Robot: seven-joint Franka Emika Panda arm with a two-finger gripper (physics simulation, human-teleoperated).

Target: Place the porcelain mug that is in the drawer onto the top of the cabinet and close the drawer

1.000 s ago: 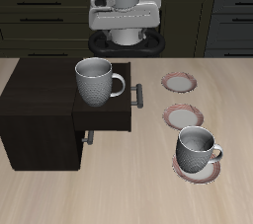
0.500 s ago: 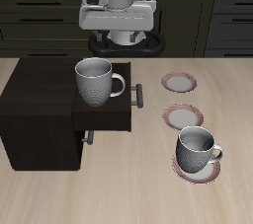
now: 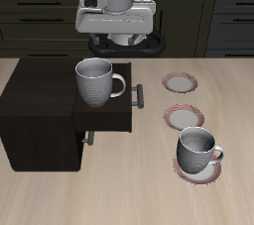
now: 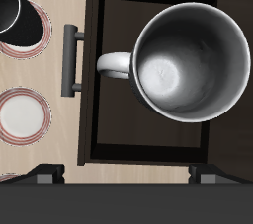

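The porcelain mug [image 3: 94,80] stands upright inside the open upper drawer [image 3: 121,110] of the near-black cabinet [image 3: 35,105]. Its loop handle points toward the drawer's grey bar handle [image 3: 139,93]. My gripper [image 3: 126,45] hangs open and empty above the table's back edge, behind and above the mug, not touching it. In the wrist view the mug [image 4: 190,60] is seen from above in the drawer [image 4: 114,119], with the drawer handle [image 4: 71,58] beside it. My gripper [image 4: 124,174] shows only as two dark fingertips [image 4: 44,174] set wide apart.
A second, similar mug [image 3: 196,150] stands on a pink-rimmed saucer near the table's front; it also shows in the wrist view [image 4: 15,16]. Two empty saucers [image 3: 182,82] [image 3: 185,117] lie beside the drawer. The lower drawer handle [image 3: 89,138] sticks out. Dark kitchen units stand behind.
My gripper has risen a little and drifted slightly sideways above the back of the table. The mug and drawer have not moved.
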